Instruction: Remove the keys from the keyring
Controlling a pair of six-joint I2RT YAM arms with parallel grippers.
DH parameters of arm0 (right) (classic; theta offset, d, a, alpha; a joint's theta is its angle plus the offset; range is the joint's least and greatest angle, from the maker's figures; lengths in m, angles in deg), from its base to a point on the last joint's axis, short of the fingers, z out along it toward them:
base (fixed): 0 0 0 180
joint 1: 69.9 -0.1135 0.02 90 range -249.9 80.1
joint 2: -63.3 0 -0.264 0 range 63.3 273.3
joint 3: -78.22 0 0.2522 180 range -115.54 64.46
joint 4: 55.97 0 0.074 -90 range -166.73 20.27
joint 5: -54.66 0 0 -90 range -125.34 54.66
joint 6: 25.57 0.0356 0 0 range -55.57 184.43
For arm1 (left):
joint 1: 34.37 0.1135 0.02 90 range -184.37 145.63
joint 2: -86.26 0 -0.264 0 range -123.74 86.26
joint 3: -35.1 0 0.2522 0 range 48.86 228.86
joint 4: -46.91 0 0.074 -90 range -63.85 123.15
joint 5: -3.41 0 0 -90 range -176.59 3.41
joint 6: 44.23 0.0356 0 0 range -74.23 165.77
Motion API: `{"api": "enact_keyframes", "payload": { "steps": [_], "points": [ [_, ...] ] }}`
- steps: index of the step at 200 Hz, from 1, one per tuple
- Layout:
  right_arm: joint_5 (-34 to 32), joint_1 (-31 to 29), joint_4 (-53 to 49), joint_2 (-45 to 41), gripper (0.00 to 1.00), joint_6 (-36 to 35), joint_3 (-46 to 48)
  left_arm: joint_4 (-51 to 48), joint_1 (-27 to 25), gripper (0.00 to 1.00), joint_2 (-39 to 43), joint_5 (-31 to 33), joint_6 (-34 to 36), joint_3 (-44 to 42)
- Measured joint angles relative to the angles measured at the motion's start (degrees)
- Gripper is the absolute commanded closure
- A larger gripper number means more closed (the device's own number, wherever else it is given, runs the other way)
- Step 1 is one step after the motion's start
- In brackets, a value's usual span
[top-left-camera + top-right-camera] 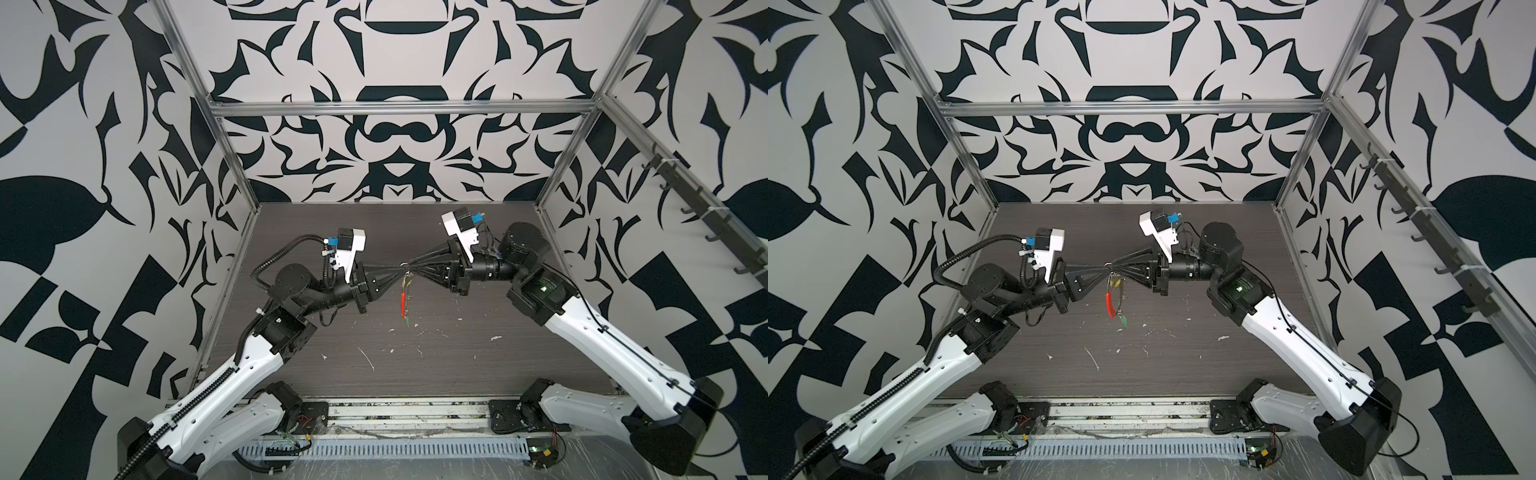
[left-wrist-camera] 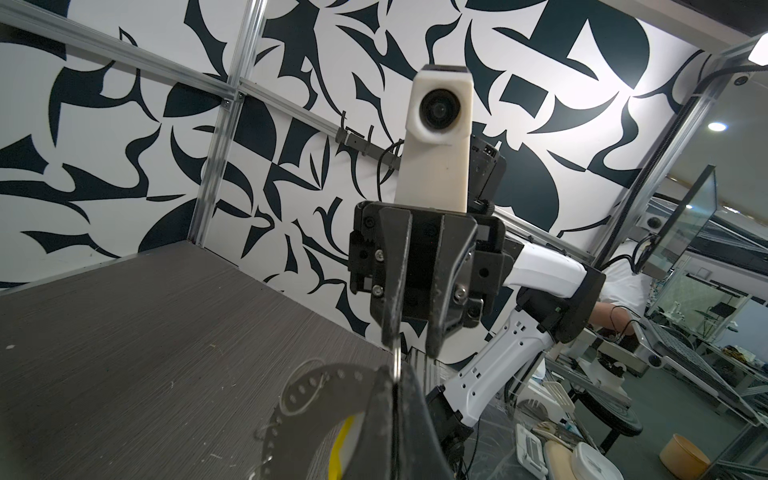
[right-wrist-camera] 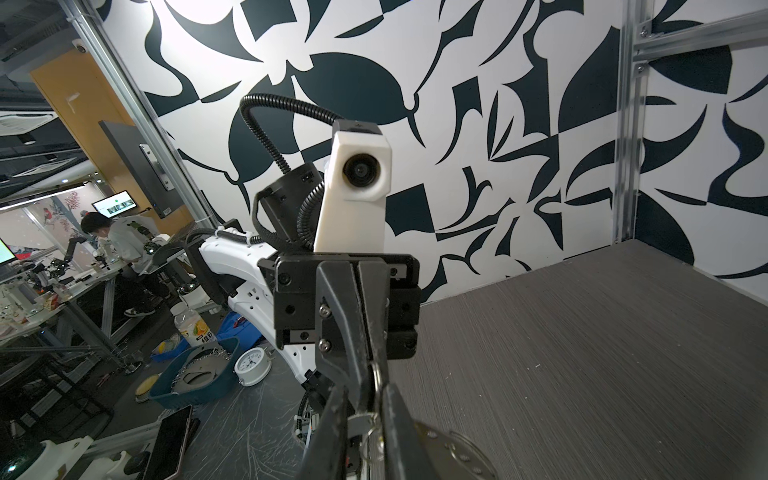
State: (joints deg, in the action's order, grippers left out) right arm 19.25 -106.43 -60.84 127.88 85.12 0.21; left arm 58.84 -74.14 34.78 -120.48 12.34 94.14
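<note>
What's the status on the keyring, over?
Left gripper shut on keyring, hanging above table. Right gripper at its tip, grip unclear. Yellow key, green key still on. Nothing blocking.

1. Both top views are evenly bright; shadows on the table (image 1: 457, 374) are faint and soft
2. In the left wrist view a ceiling lamp (image 2: 717, 126) glares, the frame rail (image 2: 660, 166) bows near the edge, and the close keyring (image 2: 316, 386) is blurred
3. In the right wrist view the wall (image 3: 195, 41) pattern is crisp
</note>
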Motion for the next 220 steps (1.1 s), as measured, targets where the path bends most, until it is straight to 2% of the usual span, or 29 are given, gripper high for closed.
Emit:
{"api": "enact_keyframes", "payload": {
  "steps": [28, 57, 89, 100, 117, 128, 180, 220],
  "points": [
    [0.2, -0.3, 0.0, 0.6, 0.85, 0.2, 0.0, 0.3, 0.0, 1.00, 0.0, 0.0, -0.2, 0.0],
    [0.3, -0.3, 0.0, 1.0, 1.00, 0.4, 0.0, 0.3, 0.0, 1.00, -0.1, 0.0, -0.2, 0.0],
    [-0.1, -0.3, -0.1, 1.0, 1.00, 0.1, 0.0, 0.1, 0.0, 1.00, -0.1, 0.1, -0.4, 0.0],
    [-0.4, -0.3, -0.7, 0.9, 1.00, -0.3, 0.0, -0.3, 0.0, 0.86, -0.1, 0.3, -0.4, 0.0],
    [-0.8, -0.3, -4.5, 0.8, 1.00, -2.2, -0.5, -2.7, 0.0, 0.75, 0.0, 1.0, -0.3, 0.1],
    [-1.0, -0.3, -7.8, 0.7, 1.00, -3.7, -1.2, -4.6, 0.0, 0.71, 0.2, 1.5, 0.7, 0.3],
    [-1.9, -0.3, -25.2, 0.7, 1.00, -12.2, -7.4, -17.2, 0.0, 0.70, 0.7, 0.9, 4.3, 6.2],
    [-2.4, -0.3, -34.9, 0.9, 1.00, -17.6, -11.3, -26.4, 0.0, 0.69, -2.8, -4.0, 7.0, 13.0]
  ]
}}
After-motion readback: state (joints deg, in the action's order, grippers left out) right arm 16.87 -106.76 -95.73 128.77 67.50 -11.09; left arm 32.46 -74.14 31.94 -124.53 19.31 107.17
